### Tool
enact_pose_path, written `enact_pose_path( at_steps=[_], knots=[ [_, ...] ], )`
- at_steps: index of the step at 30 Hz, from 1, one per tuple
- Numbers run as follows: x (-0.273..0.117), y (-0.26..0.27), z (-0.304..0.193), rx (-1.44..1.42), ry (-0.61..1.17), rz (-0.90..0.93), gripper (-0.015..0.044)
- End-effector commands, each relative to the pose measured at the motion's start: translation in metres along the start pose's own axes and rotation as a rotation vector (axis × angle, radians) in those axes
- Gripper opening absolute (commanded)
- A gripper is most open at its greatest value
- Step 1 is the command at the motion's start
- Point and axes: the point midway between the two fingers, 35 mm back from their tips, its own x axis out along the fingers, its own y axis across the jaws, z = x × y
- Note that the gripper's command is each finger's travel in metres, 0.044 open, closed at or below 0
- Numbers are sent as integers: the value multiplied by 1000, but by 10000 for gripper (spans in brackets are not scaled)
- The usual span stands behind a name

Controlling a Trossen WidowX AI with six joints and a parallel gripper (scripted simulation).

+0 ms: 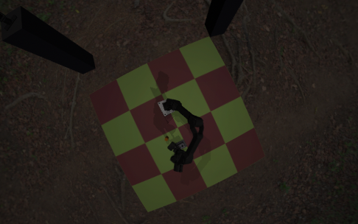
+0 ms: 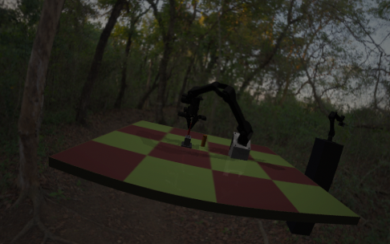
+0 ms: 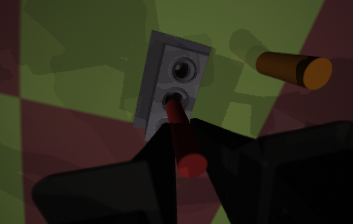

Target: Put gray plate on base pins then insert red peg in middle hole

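The gray plate (image 3: 197, 65) lies flat on the darker gray base (image 3: 149, 70); together they show as a small block (image 2: 186, 143) (image 1: 181, 144) in the top and exterior views. The plate's far hole shows, its middle hole is partly covered by the peg, and its near end is partly behind a finger. My gripper (image 3: 180, 127) (image 2: 190, 120) is shut on the red peg (image 3: 183, 135) (image 2: 188, 129) above the plate. The peg's lower end overlaps the middle hole in the wrist view; whether it has entered is not clear.
An orange cylinder (image 3: 289, 70) (image 2: 204, 140) (image 1: 166, 138) stands beside the base. The arm's own light gray mount (image 2: 240, 152) (image 1: 162, 108) is on the checkered table (image 2: 171, 172). Dark pillars (image 1: 50, 44) (image 2: 324, 160) stand beyond the table.
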Motion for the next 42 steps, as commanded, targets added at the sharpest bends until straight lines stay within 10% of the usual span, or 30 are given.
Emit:
enact_pose_path(
  at_steps=[1,42],
  knots=[
    [0,0,1,-4,-2,-3,0],
    [0,-3,0,-1,0,0,0]
  ],
)
